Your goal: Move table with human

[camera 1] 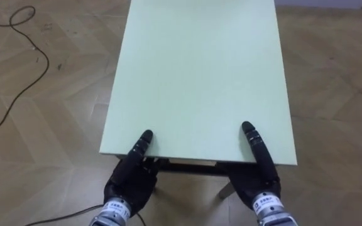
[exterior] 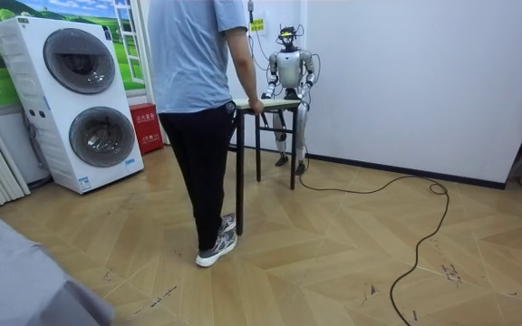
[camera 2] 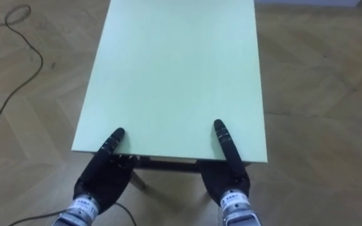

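Table (camera 1: 200, 75), pale green on top with dark legs, runs lengthwise away from the robot in the eye views, its short near edge low in the view and its far end cut off at the top. It stands over a wooden herringbone floor (camera 1: 332, 94).

Left hand (camera 1: 131, 179) meets that near edge close to the left corner. Its dark tip lies up on the top, while the palm sits below and just in front of the edge. Right hand (camera 1: 259, 179) does the same close to the right corner, its tip reaching a little farther onto the top. The part of each hand that goes beneath the top is hidden, so I cannot tell whether either hand is clasping the table or merely resting against it. The two hands are well apart, with bare top between them.

In the room view the robot stands upright at the far end of the table, close to a white wall (exterior: 406, 81), with both arms lowered to the top. A person (exterior: 198, 109) in a blue shirt and dark trousers stands at the near end with their back to the camera, one hand (exterior: 256, 106) on the table's edge. I cannot tell whether the legs are touching the floor or just off it.

Two stacked washers (exterior: 80, 100) stand on the room view's left, with a red box (exterior: 146, 127) just beside them against the wall.
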